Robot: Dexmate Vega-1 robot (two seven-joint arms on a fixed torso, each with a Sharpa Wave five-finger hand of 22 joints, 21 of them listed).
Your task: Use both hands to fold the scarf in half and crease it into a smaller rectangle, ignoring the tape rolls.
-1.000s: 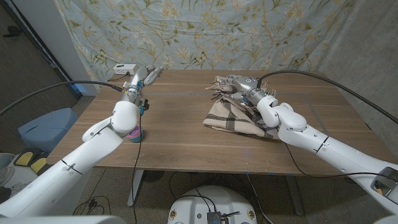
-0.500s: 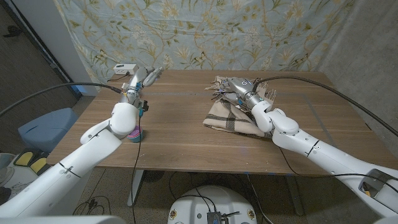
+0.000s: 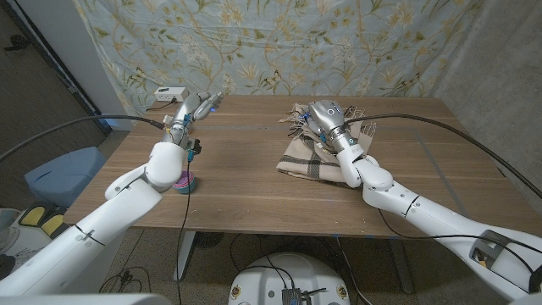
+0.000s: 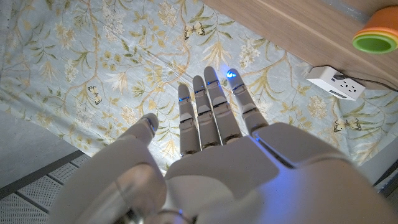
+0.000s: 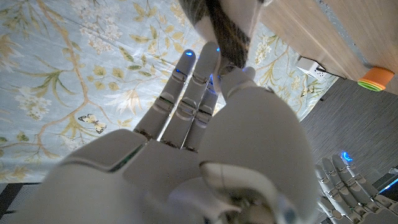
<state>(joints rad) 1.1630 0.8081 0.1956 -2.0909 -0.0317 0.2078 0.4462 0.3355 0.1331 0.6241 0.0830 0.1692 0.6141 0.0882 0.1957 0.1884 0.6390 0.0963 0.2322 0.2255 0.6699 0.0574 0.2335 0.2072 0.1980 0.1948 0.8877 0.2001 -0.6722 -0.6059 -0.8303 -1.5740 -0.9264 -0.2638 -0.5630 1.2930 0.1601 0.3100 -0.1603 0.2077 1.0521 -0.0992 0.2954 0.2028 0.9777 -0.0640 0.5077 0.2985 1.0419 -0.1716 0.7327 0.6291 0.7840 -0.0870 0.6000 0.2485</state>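
head view: scarf [image 3: 320, 159] sits right of frame centre on the table [image 3: 246, 182], already bunched into a rough rectangle with the fringe toward the far edge. right robot hand [image 3: 326, 118] is over the scarf's far fringed end; the right wrist view shows a strip of plaid cloth pinched between its thumb and fingers [image 5: 196, 81], other fingers straight. left robot hand [image 3: 196, 108] is up in the upper left of the frame, well apart from the scarf, fingers straight and slightly apart, holding nothing (left wrist view confirms, fingers [image 4: 211, 109] extended toward the curtain).

step in hand, my read: right side has a grip on the far edge for the fold-over; left side isn't engaged yet. fold looks partly done, crease not made.

next move needs the left robot hand brought across to the scarf's other far corner or to pin the near edge, then both pull the far edge toward the near edge and press flat. tape roll [image 3: 185, 181] near the left arm stays untouched.
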